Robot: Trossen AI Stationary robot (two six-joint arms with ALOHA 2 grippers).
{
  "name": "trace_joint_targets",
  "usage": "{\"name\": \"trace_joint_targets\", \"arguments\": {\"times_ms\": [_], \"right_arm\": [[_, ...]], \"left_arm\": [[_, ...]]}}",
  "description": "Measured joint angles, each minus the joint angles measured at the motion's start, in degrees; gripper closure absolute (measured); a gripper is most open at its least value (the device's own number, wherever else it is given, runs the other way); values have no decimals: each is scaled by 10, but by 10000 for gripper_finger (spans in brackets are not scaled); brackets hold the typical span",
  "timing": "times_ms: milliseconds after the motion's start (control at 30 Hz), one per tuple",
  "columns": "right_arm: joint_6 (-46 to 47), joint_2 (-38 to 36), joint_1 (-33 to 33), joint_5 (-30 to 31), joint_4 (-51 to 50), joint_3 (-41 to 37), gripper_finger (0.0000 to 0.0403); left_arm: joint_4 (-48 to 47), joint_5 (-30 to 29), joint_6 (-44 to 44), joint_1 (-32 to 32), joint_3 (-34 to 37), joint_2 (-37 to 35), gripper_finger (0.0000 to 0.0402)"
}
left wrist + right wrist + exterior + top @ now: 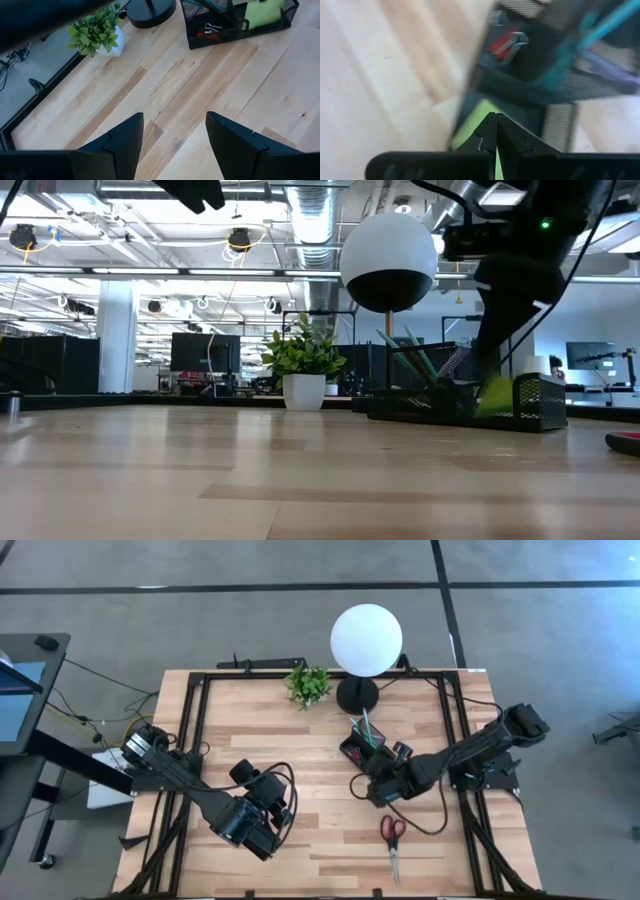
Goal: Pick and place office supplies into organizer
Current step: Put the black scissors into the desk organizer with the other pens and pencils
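Note:
The black mesh organizer stands in front of the lamp base, with teal and dark pens upright in its taller back section. A small red piece and a clip lie in a front compartment. My right gripper is at the organizer's near side, shut and empty above the lime-green sticky-note pad. The pad also shows at the organizer's front compartment in the left wrist view and the low view. The red-handled scissors lie flat on the table near the front edge. My left gripper is open and empty over the table's left half. My right gripper holds nothing between its two shut fingers; the pad's green face shows beside the fingers. The fingers come slanting down from the table's near right side. The pad sits tilted at the organizer's front compartment.
A white globe lamp on a black base stands behind the organizer. A small potted plant stands to the lamp's left. Bare wooden tabletop lies between the two arms. Black frame rails run along the table's edges.

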State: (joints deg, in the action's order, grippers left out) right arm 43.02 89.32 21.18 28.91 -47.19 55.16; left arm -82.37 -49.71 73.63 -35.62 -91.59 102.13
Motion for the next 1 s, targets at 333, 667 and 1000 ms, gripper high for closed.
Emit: {"name": "trace_joint_targets", "arguments": {"times_ms": [333,667,1000], "right_arm": [[-65,-2,24,45,-11,39,403],[-40,-2,183,-6,-76,110,403],[111,0,316,-17,-76,110,384]], "left_arm": [[0,4,0,0,0,0,189],[0,6,1,0,0,0,189],[0,-5,0,0,0,0,189]]}}
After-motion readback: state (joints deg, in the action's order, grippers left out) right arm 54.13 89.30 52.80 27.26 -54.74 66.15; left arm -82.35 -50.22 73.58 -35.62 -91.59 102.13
